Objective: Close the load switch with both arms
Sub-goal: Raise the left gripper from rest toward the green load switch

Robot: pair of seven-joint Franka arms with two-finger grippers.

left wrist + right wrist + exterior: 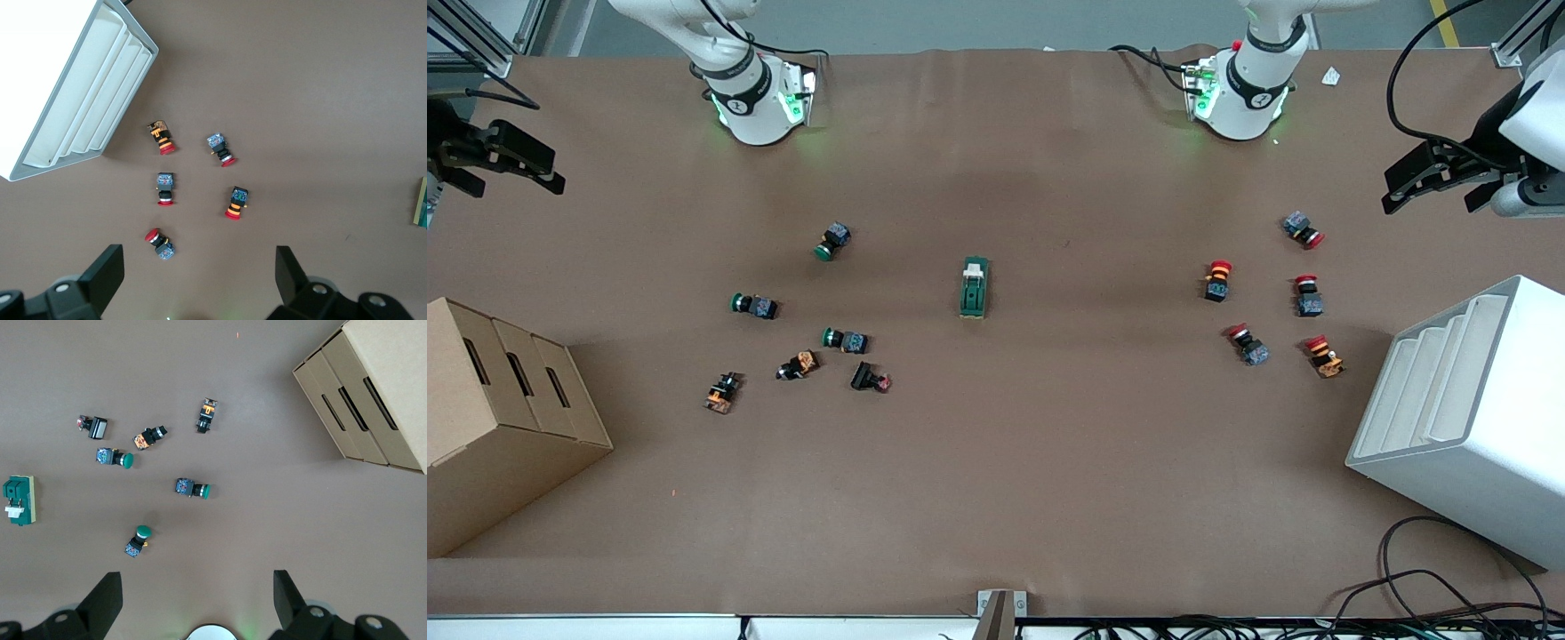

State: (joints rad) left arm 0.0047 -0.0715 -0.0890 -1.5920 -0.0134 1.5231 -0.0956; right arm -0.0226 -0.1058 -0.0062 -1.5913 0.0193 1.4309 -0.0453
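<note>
Switch (975, 287) untouched mid-table, no legible label; left gripper (1432, 178), right gripper (503, 160) open, high at ends

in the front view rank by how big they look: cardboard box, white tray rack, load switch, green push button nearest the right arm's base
1. cardboard box and white tray rack: look alike, both cut off by the frame, unranked
2. load switch
3. green push button

In the left wrist view the load switch (422, 202) is being cut off by the frame's right edge, only a thin sliver showing. The white tray rack (60, 87) is being clipped at the upper left there, and the cardboard boxes (373, 387) at the upper right of the right wrist view. Markings on the push buttons (845, 340) are too small to be read.
</note>
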